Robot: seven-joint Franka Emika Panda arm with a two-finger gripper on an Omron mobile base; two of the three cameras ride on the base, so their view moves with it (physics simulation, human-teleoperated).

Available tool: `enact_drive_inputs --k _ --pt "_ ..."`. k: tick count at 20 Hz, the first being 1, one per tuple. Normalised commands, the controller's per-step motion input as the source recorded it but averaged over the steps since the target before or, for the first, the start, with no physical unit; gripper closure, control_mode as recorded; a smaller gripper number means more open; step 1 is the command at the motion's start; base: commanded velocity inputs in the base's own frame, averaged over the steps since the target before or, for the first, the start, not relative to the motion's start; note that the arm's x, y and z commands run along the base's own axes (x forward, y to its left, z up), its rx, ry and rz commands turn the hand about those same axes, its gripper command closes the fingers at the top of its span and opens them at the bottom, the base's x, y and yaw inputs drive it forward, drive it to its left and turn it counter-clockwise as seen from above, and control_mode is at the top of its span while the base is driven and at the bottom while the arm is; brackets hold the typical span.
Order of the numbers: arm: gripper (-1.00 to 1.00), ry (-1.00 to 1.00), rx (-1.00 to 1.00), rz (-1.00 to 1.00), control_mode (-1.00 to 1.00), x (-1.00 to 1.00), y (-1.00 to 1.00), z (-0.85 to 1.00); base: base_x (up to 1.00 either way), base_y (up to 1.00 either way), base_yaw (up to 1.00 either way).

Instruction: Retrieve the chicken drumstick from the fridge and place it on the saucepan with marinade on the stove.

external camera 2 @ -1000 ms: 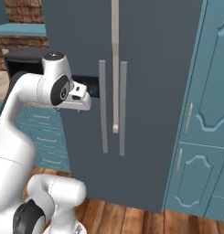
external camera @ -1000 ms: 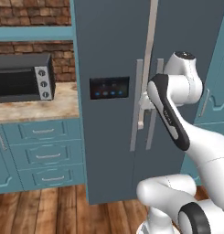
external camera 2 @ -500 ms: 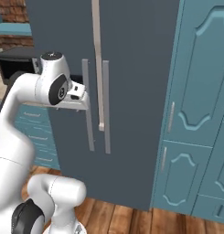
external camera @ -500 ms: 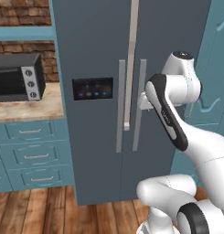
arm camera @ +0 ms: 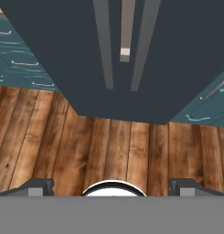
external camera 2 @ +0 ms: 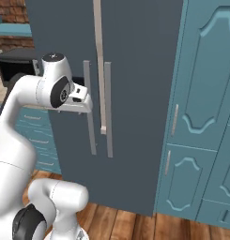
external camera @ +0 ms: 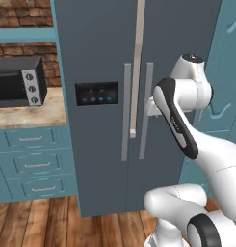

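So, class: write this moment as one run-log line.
phase: approaching fridge | fridge doors: shut | gripper: open, empty, short of the handles | drumstick: not yet retrieved

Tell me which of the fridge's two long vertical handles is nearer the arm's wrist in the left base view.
The right-hand handle of the fridge: the white wrist sits right beside it, while the left-hand handle stands next to the dark panel with blue lights.

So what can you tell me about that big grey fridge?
The fridge is tall, slate-grey and smooth, with two doors, both shut. Two long grey vertical handles flank the centre seam. The left door carries a dark panel with small blue lights. It stands on the wood floor between teal cabinets. Nothing touches it.
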Motion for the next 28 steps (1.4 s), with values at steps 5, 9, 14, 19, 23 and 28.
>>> enact_drive_inputs --k 5,9,14,19,23,28 --pt "-1.00 0.00 0.00 0.00 -1.00 0.00 0.00 0.00 0.00 0.00 0.00" --pt "-1.00 -0.07 0.00 0.00 -1.00 0.00 -0.18 -0.01 0.00 0.00 0.00" --pt "-1.00 -0.13 0.00 0.02 -1.00 0.14 -0.18 -0.12 0.00 0.00 0.00" --pt "-1.00 -0.10 -0.01 0.01 -1.00 0.33 -0.02 -0.29 0.00 0.00 0.00" --pt "-1.00 0.00 0.00 0.00 -1.00 0.49 -0.08 -0.08 0.00 0.00 0.00" --pt "-1.00 0.00 0.00 -0.09 -1.00 0.50 -0.20 -0.02 0.00 0.00 0.00"
